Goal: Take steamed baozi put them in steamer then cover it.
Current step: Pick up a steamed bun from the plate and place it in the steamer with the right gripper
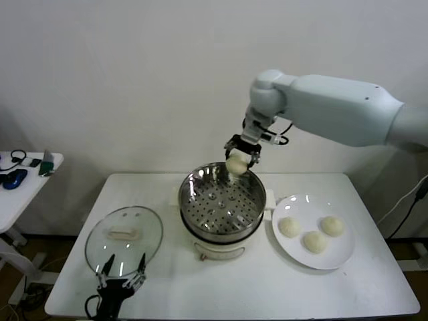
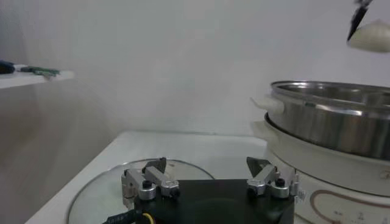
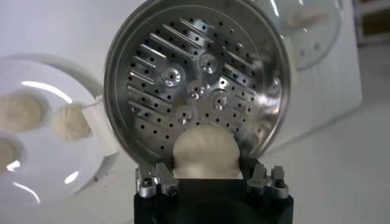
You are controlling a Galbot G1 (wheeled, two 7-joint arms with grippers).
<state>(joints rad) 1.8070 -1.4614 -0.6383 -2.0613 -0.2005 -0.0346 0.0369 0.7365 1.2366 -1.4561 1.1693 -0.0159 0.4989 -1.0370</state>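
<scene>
My right gripper (image 1: 236, 162) hangs over the far rim of the steamer (image 1: 194, 200), shut on one cream-white baozi (image 1: 235, 164). The right wrist view looks down past that held baozi (image 3: 205, 152) onto the steamer's perforated tray (image 3: 195, 79), which holds nothing. Three more baozi (image 1: 289, 227) (image 1: 314, 241) (image 1: 332, 225) lie on the white plate (image 1: 342, 257) to the steamer's right. The glass lid (image 1: 124, 235) lies flat on the table left of the steamer. My left gripper (image 1: 124, 271) stands open at the lid's near edge, with nothing between its fingers (image 2: 157, 173).
The white table (image 1: 221, 287) carries everything. A small side table (image 1: 27, 175) with gadgets stands at the far left. A wall rises close behind the steamer. The plate also shows in the right wrist view (image 3: 42, 164).
</scene>
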